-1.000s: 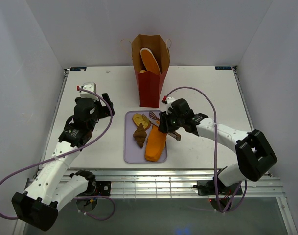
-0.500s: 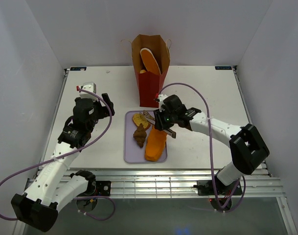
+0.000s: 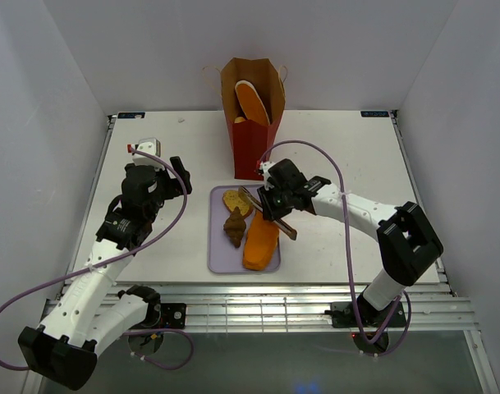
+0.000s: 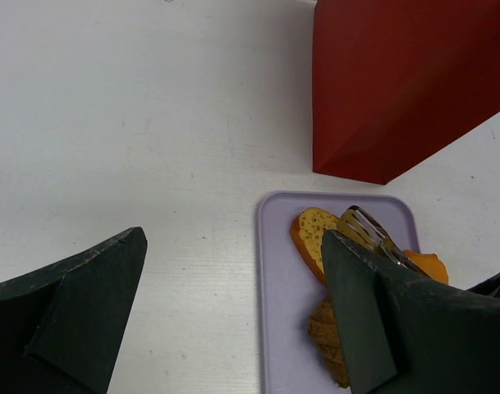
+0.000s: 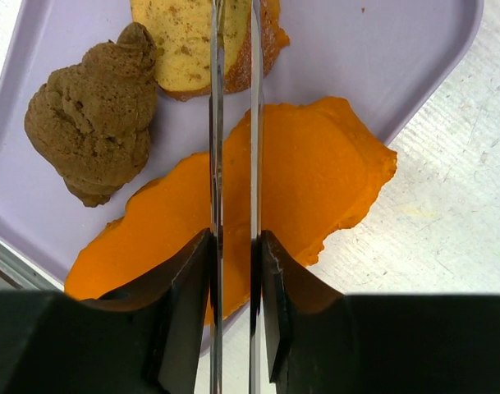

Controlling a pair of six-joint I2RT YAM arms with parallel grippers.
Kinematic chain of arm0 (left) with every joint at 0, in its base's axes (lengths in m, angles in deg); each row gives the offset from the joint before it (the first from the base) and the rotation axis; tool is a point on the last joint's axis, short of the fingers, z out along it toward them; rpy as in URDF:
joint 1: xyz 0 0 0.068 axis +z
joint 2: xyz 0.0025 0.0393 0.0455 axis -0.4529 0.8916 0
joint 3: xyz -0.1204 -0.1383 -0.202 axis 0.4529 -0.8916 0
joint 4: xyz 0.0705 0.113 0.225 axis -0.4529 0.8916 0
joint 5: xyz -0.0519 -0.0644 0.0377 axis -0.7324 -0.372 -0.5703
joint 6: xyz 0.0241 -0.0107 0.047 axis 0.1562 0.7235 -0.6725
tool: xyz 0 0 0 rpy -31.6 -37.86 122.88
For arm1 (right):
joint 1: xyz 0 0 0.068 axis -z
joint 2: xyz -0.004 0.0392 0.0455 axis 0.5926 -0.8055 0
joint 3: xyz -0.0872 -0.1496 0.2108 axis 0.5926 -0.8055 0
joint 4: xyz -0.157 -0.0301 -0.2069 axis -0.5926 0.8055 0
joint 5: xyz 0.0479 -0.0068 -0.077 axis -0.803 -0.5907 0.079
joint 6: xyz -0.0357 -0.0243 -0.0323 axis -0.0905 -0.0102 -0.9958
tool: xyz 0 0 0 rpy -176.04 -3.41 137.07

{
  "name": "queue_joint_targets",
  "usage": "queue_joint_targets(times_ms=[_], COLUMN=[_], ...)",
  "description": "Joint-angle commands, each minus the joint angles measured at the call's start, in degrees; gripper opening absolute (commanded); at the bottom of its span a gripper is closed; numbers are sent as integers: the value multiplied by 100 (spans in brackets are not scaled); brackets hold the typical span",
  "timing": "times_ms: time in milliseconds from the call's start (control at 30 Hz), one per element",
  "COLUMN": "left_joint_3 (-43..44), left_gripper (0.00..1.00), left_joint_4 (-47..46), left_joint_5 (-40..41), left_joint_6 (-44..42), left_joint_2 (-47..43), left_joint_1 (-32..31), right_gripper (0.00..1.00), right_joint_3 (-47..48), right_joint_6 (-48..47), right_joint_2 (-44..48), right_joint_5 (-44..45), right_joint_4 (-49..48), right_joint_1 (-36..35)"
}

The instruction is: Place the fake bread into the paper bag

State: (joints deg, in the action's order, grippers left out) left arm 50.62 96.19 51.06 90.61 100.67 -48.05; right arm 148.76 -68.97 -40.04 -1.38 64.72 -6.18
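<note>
Left arm [image 3: 110, 246]: bent at the elbow, reaching toward the far side on the left; left gripper [image 4: 233, 236] with fingers spread wide, holding nothing. Right arm [image 3: 364, 215]: stretched leftward, wrist pitched down; right gripper [image 5: 233, 242] clamped on thin metal tongs [image 5: 215, 123].

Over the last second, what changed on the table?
The right claw, shut on the tongs, turned slightly over the lavender tray, bringing the tong tips over the yellow bread slice. Nothing was picked up or released. The left claw, the paper bag, the croissant and the orange loaf stayed put.
</note>
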Motion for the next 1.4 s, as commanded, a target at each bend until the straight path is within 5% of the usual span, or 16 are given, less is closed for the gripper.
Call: queue_joint_targets(times_ms=[0, 1367], left_joint_3=[28, -16], left_gripper=[98, 98], left_joint_4=[-50, -76], left_joint_5=[-45, -72], left_joint_6=[28, 45], left_joint_2=[-145, -119], left_joint_1=[-14, -14], right_gripper=[33, 21], right_joint_3=[386, 1537], right_joint_6=[-77, -341], right_joint_2=[31, 628], right_joint_5=[118, 373], right_joint_4=[93, 998], right_joint_1=[-37, -37])
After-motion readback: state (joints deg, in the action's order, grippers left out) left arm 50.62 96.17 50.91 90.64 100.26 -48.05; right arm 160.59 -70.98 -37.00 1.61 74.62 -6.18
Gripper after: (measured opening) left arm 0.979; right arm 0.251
